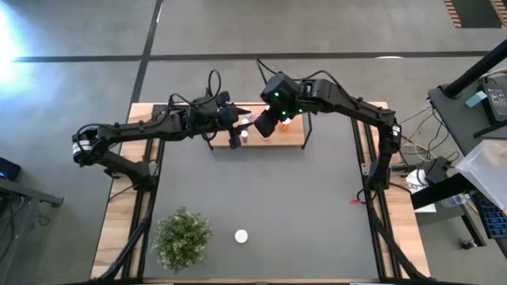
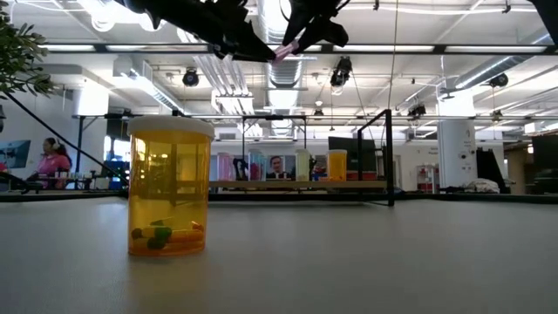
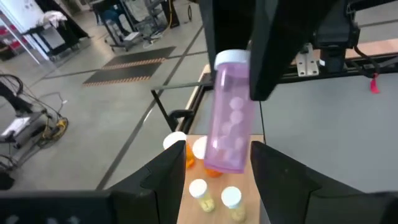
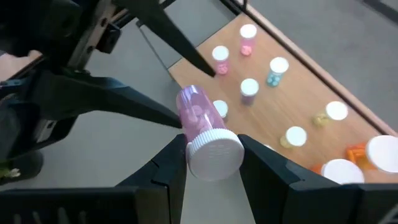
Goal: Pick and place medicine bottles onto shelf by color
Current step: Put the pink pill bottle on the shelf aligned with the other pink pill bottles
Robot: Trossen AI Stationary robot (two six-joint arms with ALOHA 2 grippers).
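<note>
- Orange bottle [image 2: 169, 188] with white cap stands on tabletop [image 1: 261, 190], near plant [image 1: 183, 237].
- Right hand [image 4: 208, 163] above shelf [image 1: 295, 136], fingers clamped on cap end of purple bottle [image 4: 198, 119], tilted.
- Left hand [image 3: 211, 180] just beside, fingers spread, straddling bottle's lower end, gripping nothing.
- Small bottles [image 4: 249, 88] stand on shelf below.
</note>
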